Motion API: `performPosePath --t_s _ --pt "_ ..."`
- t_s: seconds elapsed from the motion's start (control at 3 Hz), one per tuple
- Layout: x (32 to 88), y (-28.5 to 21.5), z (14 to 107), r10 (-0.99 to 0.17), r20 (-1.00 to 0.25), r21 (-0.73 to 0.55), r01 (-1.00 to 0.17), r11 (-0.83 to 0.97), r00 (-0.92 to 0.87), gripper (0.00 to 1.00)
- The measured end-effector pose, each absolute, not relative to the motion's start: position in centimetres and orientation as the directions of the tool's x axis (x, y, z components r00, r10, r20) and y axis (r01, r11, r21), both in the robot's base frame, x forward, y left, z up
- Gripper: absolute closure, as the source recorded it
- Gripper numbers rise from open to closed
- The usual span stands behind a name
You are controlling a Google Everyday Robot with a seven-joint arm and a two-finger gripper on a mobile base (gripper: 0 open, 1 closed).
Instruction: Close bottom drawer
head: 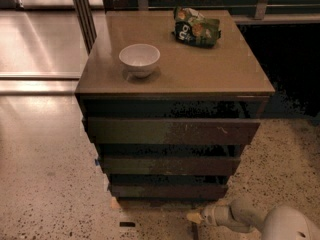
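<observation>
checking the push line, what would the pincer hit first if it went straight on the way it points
The pincer, low by the floor below the bottom drawer, points left along the cabinet's foot. Straight on, the way looks free over the floor, though it may graze the drawer front; depth is unclear.
</observation>
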State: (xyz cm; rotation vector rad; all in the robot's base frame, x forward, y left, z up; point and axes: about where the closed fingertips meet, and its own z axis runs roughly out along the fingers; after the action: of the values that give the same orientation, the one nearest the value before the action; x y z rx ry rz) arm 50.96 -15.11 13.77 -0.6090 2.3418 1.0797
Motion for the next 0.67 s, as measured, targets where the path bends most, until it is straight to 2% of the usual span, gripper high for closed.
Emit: performPosePath --t_s 0.33,0.67 --pt "45.9 -14.4 13.7 -0.123 -0.567 0.635 -0.527 0.565 -0.814 1.00" --pt "44.7 -14.3 13.6 -0.114 -0.556 0.648 -0.516 0.560 -0.823 0.81"
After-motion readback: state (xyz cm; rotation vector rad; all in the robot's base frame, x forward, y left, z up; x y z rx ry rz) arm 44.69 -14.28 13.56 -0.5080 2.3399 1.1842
